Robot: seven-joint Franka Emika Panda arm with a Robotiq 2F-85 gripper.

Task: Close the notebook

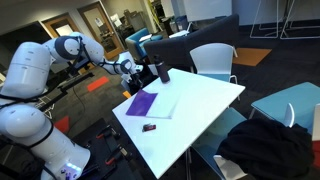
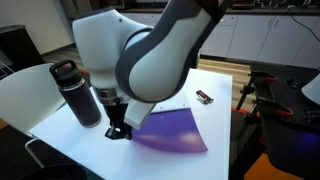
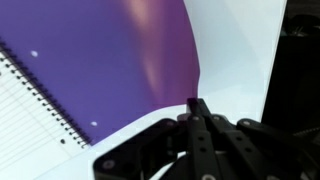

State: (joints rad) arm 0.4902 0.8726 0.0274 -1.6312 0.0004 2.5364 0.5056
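Observation:
The notebook lies open on the white table. Its purple cover is spread to one side and its white pages to the other. In an exterior view the purple cover lies beside my gripper, which is low at the cover's edge. The wrist view shows the purple cover, its spiral binding and a lined page. My gripper has its fingers pressed together, their tip at the cover's curved edge, with the cover's corner pinched between them.
A dark cylindrical bottle stands close behind the gripper and also shows in an exterior view. A small dark red-tipped object lies on the table beyond the notebook. Chairs stand around the table.

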